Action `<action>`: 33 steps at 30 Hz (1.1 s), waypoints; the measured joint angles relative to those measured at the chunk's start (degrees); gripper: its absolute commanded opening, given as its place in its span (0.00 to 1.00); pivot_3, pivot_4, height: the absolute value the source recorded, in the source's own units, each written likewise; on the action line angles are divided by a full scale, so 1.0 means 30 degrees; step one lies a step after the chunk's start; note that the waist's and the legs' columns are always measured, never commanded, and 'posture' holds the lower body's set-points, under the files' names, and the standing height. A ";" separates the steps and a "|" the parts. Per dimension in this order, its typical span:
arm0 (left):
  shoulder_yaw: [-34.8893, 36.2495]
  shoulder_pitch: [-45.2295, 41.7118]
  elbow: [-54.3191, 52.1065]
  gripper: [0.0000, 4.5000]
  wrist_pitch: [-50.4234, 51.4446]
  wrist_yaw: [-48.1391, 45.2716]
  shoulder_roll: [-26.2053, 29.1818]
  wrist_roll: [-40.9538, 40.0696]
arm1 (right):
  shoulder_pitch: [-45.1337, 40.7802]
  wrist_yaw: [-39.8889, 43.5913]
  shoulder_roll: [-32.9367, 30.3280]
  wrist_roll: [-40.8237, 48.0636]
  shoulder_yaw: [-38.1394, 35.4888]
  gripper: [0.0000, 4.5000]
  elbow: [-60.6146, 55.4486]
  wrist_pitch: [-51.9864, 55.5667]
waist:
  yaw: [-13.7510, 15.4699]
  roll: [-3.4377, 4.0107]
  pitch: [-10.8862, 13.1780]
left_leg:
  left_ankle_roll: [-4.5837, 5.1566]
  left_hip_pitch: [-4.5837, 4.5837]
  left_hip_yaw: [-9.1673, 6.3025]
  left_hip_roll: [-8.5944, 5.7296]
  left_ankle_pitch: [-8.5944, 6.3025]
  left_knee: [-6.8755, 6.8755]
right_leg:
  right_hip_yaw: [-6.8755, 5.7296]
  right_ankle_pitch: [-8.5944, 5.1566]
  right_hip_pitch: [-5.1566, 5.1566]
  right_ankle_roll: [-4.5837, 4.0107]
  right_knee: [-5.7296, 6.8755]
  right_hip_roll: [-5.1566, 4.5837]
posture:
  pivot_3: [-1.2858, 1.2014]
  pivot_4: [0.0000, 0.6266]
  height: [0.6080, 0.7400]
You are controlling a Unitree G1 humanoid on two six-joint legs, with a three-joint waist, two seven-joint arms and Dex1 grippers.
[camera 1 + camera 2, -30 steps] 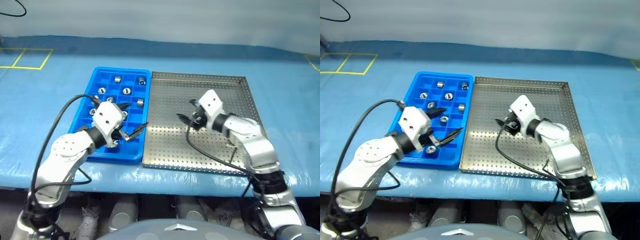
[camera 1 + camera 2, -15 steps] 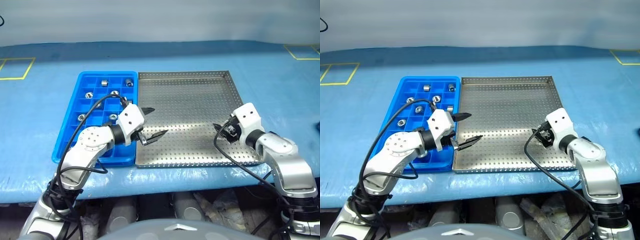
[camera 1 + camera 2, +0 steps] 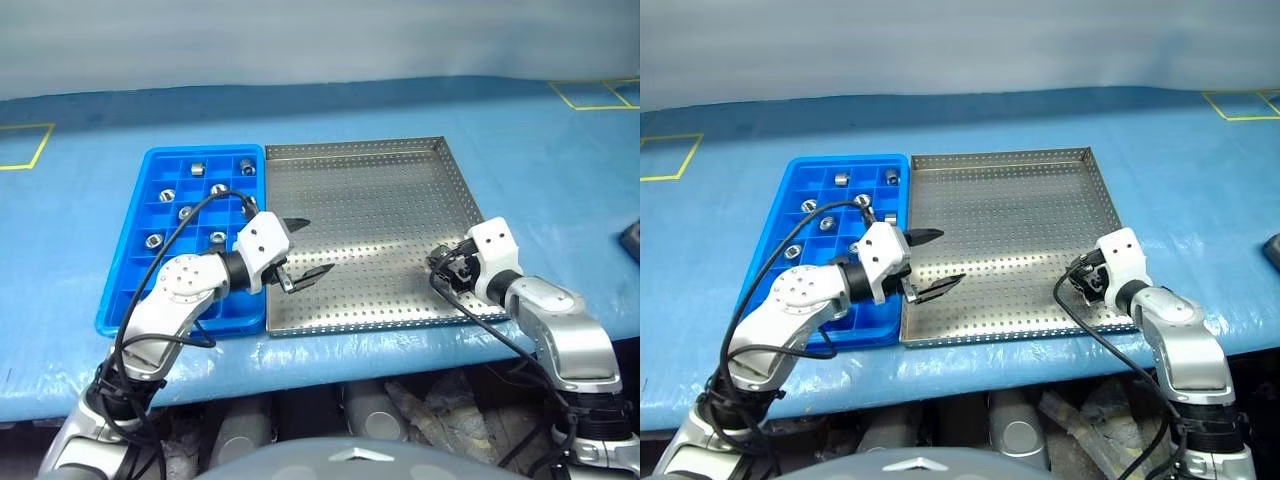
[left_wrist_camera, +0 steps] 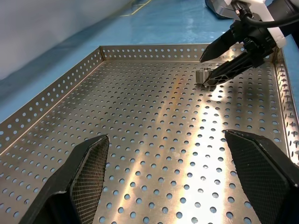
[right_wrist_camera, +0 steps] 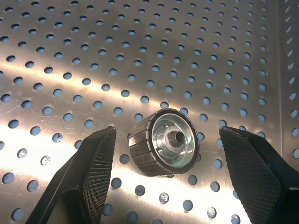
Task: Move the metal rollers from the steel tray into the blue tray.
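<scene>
Your right tool (image 5: 163, 186) stands apart around the last roller (image 5: 164, 142) on the steel tray (image 3: 380, 190) — centre it, then close gently — left tool (image 3: 305, 248) wide, empty.

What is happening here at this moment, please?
A two-armed robot is moving metal rollers from the steel tray into the blue tray, where several already sit in compartments. The right gripper is open around one roller lying on the steel tray near its right rim, not yet gripping it. The left gripper hangs open and empty over the steel tray's left side.
</scene>
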 measured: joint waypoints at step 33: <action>0.0016 0.0527 -0.0262 0.96 0.0001 0.0047 0.0104 0.0203 | -0.0944 -0.0429 0.0496 0.0632 0.0158 0.40 0.1125 -0.0753 | 0.0251 -0.0004 -0.0006 | 0.0022 0.0011 0.0044 0.0000 -0.0011 0.0033 | 0.0037 0.0022 0.0008 0.0036 0.0002 -0.0001 | 0.45 0.24 1.00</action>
